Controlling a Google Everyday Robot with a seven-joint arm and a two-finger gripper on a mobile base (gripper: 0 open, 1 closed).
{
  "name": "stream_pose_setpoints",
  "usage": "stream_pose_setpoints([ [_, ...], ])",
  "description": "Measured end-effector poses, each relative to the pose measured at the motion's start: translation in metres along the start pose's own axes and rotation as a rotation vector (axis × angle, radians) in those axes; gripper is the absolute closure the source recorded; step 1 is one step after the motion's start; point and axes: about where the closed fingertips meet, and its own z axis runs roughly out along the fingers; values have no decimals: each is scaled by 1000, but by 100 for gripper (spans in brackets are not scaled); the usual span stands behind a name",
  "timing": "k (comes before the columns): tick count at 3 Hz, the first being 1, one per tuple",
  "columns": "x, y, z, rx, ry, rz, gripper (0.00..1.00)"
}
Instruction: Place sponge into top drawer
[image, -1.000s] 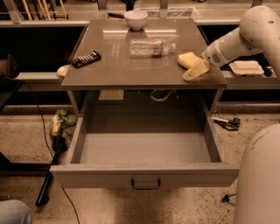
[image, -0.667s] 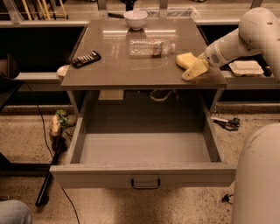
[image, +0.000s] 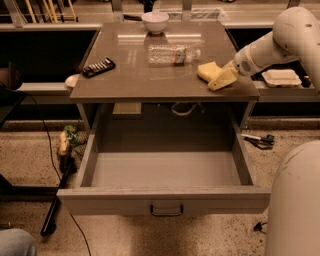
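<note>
Yellow foam sponge (image: 206, 70) lies on the desk (image: 135, 85), close to the right edge and toward the front right corner. Pincer (image: 223, 79) reaches in over the right edge and sits against the sponge's right side; whether it grips the sponge cannot be told. Top drawer (image: 100, 200) stands pulled out below the front edge, with a dark handle (image: 166, 210) at the centre of its front panel. White bowl (image: 155, 21) sits at the back edge. Plastic bottle (image: 172, 53) lies on its side mid-desk. Dark remote (image: 98, 67) rests near the left edge.
</note>
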Motion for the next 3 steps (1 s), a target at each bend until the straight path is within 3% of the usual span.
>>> stream_pose_setpoints([
  [1, -5, 2, -39, 2, -100, -33, 100],
  [2, -6, 18, -87, -33, -218, -86, 100],
  [3, -2, 35, -106, -92, -306, -120, 100],
])
